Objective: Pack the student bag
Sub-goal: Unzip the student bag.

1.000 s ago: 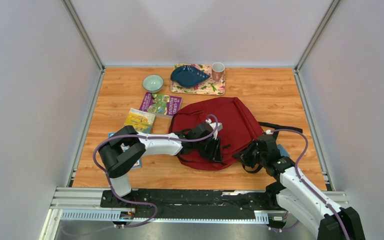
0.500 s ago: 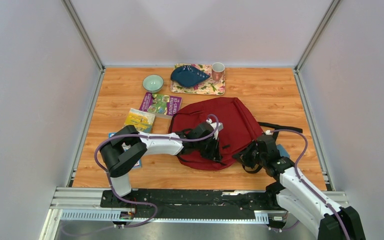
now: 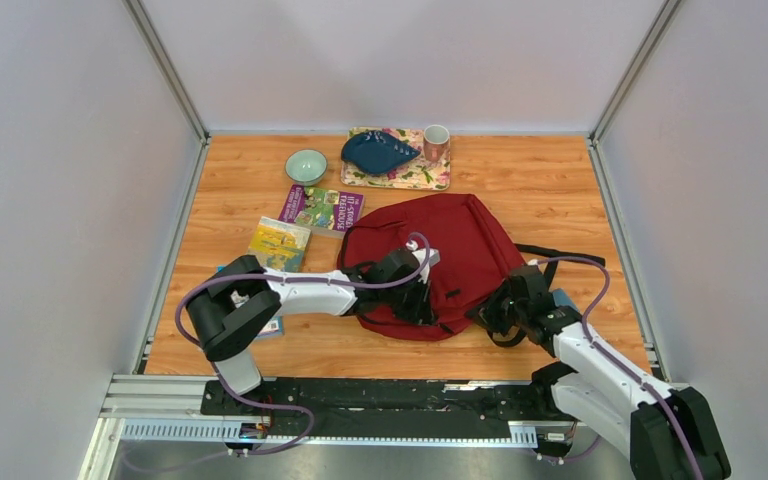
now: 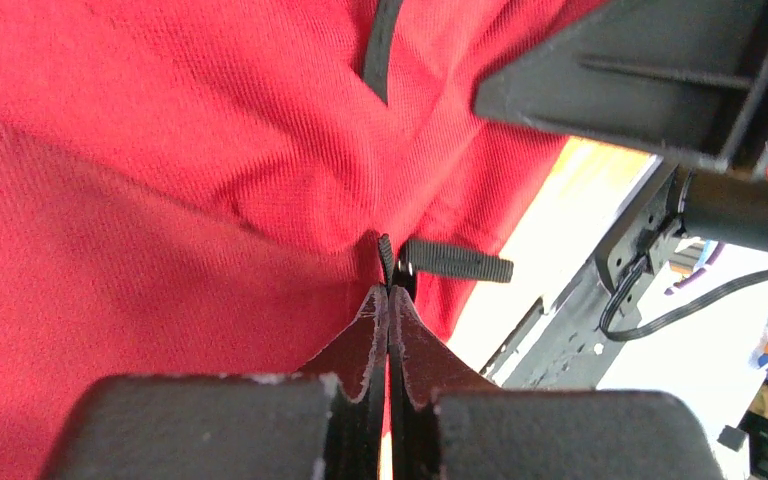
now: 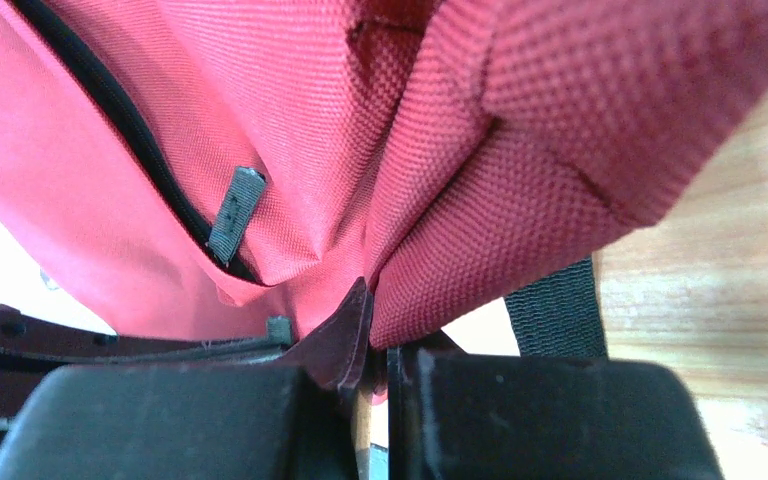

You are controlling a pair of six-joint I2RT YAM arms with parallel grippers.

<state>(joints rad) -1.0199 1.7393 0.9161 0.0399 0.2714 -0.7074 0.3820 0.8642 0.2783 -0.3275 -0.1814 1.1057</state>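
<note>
The student bag [image 3: 465, 235], dark red with black straps, lies flat mid-table. My left gripper [image 3: 422, 300] sits on its near front part. In the left wrist view the left gripper [image 4: 390, 292] is shut, its tips pinching the bag's black zipper pull [image 4: 457, 263] against the red fabric [image 4: 160, 200]. My right gripper [image 3: 497, 310] is at the bag's near right edge. In the right wrist view the right gripper [image 5: 372, 345] is shut on a fold of the bag's fabric [image 5: 520, 150], beside a black zipper line [image 5: 110, 100] and a grey pull tab [image 5: 235, 210].
Left of the bag lie a purple book [image 3: 322, 208] and a yellow book [image 3: 280, 240]. A green bowl [image 3: 306, 165], a floral tray [image 3: 428, 177] bearing a blue leaf dish [image 3: 378, 152], and a mug [image 3: 436, 142] stand at the back. A black strap [image 3: 560, 255] trails right.
The left gripper has closed onto the zipper pull. The left arm's elbow has shifted slightly leftward. The right gripper keeps its hold on the bag's edge.
</note>
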